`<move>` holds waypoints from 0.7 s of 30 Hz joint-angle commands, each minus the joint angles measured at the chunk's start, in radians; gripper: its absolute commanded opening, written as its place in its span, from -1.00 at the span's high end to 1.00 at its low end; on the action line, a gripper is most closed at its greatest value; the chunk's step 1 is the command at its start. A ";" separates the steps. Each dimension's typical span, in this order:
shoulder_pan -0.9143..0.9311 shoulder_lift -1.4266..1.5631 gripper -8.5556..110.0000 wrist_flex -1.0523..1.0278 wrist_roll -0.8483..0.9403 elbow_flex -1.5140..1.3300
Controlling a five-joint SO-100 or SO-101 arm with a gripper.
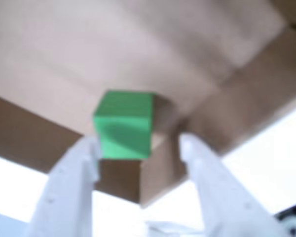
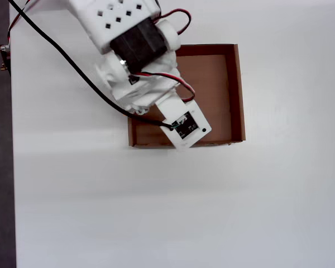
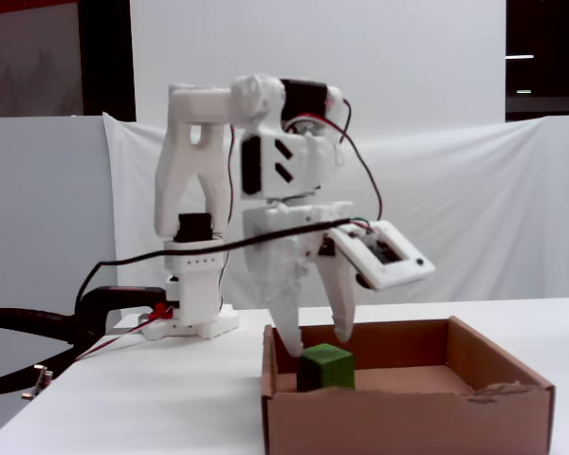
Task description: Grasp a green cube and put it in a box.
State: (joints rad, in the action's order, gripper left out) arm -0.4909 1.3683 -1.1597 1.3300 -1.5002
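The green cube (image 1: 123, 124) rests on the bottom of the brown cardboard box (image 1: 49, 143), close to one of its corners. In the fixed view the cube (image 3: 326, 368) sits in the left part of the box (image 3: 408, 417). My gripper (image 1: 139, 146) is open, its white fingers spread just above and on either side of the cube, not gripping it. In the fixed view the gripper (image 3: 318, 339) hangs directly over the cube. In the overhead view the arm hides the cube; the box (image 2: 237, 89) shows under it.
The box stands on a white table (image 2: 156, 212). A black clamp (image 3: 66, 327) and the arm's base (image 3: 192, 318) sit at the left rear in the fixed view. A black cable (image 2: 56, 50) runs along the arm.
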 commanded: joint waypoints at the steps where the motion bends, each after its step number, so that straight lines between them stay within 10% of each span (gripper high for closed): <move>1: 0.032 0.114 0.49 0.014 -0.023 -0.009; 21: 0.655 1.154 0.49 -0.017 -0.325 -0.969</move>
State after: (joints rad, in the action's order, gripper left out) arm 0.1519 2.4482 -1.1980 1.0416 -2.4268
